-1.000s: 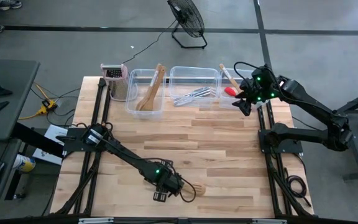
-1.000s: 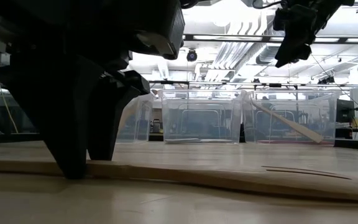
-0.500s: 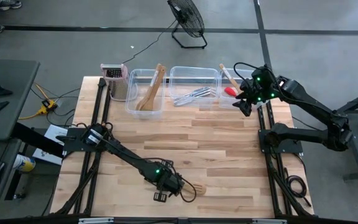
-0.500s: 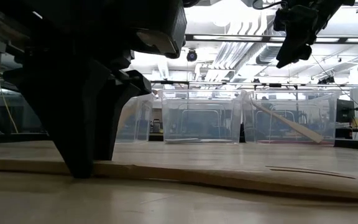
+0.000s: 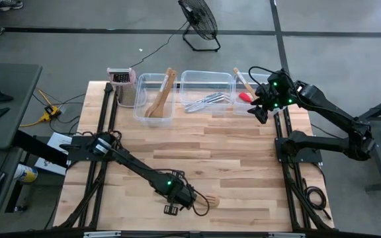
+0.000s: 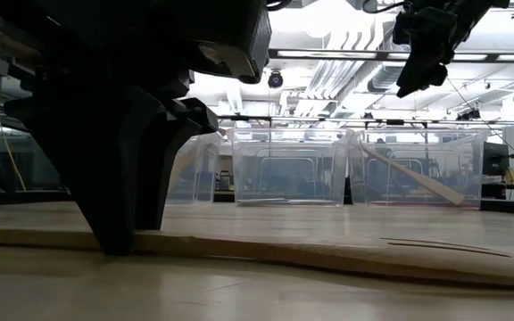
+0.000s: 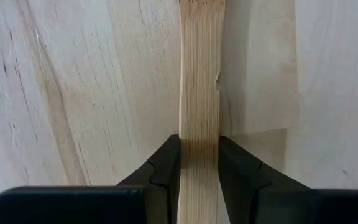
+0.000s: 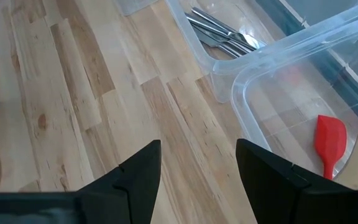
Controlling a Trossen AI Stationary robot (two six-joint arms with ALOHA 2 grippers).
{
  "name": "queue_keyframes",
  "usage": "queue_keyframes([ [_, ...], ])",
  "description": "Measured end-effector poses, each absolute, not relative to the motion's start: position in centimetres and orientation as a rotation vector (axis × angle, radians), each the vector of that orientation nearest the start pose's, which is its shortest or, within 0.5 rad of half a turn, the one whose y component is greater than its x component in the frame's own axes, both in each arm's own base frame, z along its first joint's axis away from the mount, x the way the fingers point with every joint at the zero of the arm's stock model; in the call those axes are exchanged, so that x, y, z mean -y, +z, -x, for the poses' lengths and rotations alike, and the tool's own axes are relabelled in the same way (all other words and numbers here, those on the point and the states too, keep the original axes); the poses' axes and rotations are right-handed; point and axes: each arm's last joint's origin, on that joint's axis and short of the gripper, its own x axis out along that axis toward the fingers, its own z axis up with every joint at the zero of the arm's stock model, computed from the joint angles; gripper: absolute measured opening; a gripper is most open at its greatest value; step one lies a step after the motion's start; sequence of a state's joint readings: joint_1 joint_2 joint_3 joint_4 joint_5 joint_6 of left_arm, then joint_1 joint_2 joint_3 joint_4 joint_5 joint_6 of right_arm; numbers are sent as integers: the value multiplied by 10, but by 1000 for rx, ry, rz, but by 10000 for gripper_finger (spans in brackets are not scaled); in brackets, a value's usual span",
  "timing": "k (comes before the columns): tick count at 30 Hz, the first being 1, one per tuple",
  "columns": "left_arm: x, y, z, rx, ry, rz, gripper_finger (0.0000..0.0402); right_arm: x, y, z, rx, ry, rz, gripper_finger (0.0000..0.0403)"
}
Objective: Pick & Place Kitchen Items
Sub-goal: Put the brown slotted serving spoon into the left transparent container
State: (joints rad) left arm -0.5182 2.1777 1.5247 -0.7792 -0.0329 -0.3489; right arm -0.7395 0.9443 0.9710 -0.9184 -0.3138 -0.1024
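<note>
Overhead light: even brightness is falling on the bench (image 5: 197, 158) in the high view; shadows under the arms are staying soft and short
Backlight: ceiling lamps (image 6: 346, 27) are blazing white in the low view; the near arm (image 6: 132, 116) is reading as a black silhouette with no surface detail
Focus: the wooden utensil (image 6: 346, 257) lying across the low view is blurring toward the lens; the clear tubs (image 6: 288, 165) behind are looking sharper
Glare: pale reflections are showing on the tub walls (image 8: 278, 68) in the right wrist view
Left wrist: flat light is showing the wood grain (image 7: 201, 93) crisply; the dark housing at the edge is smearing out of focus
</note>
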Motion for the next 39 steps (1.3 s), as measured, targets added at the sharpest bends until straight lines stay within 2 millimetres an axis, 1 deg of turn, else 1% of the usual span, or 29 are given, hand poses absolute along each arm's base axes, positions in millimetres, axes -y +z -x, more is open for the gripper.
queue_keyframes([
  [4, 206, 128, -363, -1426, -140, -111, 79, 107, 310, -130, -792, -356, -355, 200],
  [17, 203, 137, -361, -1426, 12, -22, 79, 107, 310, -131, -791, -353, -347, 200],
  [22, 201, 145, -359, -1410, 58, 0, 79, 107, 310, -131, -788, -353, -346, 200],
  [30, 197, 154, -355, -1417, 87, -2, 79, 108, 311, -131, -781, -353, -344, 200],
  [32, 196, 160, -353, -1404, 110, -4, 79, 107, 311, -131, -781, -352, -344, 200],
  [39, 192, 169, -350, -1384, 151, -24, 78, 108, 311, -131, -778, -355, -342, 200],
])
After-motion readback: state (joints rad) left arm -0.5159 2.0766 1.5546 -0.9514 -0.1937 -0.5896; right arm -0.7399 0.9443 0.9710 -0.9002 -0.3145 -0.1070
